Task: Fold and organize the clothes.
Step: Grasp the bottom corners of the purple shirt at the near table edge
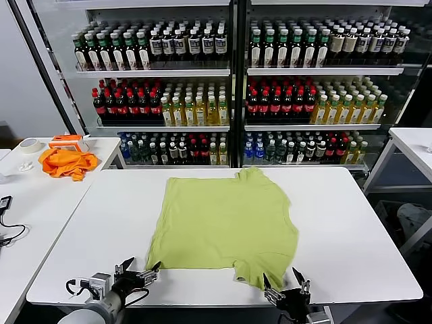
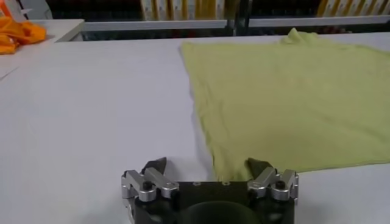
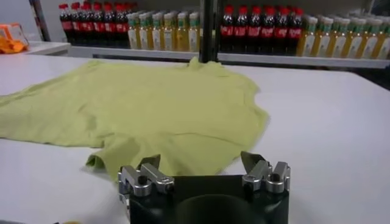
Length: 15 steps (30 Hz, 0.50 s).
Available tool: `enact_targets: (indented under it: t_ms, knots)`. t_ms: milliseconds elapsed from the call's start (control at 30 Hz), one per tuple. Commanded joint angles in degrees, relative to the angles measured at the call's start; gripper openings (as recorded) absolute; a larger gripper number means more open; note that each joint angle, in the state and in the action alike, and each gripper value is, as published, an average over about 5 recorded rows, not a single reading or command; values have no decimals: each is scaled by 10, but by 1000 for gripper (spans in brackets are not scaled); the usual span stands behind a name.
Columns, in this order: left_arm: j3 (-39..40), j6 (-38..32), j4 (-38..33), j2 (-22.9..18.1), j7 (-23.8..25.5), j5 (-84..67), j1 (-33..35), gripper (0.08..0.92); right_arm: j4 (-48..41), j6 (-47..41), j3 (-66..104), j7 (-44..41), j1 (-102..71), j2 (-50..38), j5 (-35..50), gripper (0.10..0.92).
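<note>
Farthest out beyond our left gripper [image 1: 139,268], on a separate white side table [image 1: 40,196], lay one crumpled bright orange cloth [image 1: 66,163], with one roll of white tape [image 1: 29,144] just beside it and an orange-and-white tool [image 1: 67,140] behind it; all three sat well apart from our work.

Our left gripper hovered low at the near edge of the white rectangular work table [image 1: 351,223], its two dark fingers [image 2: 155,165] spread wide and holding nothing. Directly ahead of it and slightly toward the right lay the near-left corner of the single lime-green short-sleeved cotton T-shirt [image 1: 226,226], just beyond the fingertips and not touched. On the gripper's outer side the tabletop ran bare up to the table's left edge, giving us broad room to move.

The shirt lay spread flat across the middle of the table, between our two grippers, its far point reaching toward the table's back edge and one sleeve drooping toward the near edge.

Our right gripper [image 1: 286,284] hung at the same near edge, jaws likewise wide and empty, with that sleeve's hem just ahead of its fingers [image 3: 149,162]. Beyond its outer side bare tabletop stretched to the right edge.

Behind the table stood two glass-fronted shelving units [image 1: 233,81] packed with bottled drinks, too many to count.
</note>
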Motion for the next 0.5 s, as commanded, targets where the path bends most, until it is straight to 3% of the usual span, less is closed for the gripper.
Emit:
enact_targets:
  t_ms: [33,500]
  knots:
    - [4,5,6,-1,1,-1,4,779,-3,-8,-4,14,-3,1,15,740]
    - [28,-1,5,1,14,20,8,378,-12,-28,-17,20,20,0,39,351]
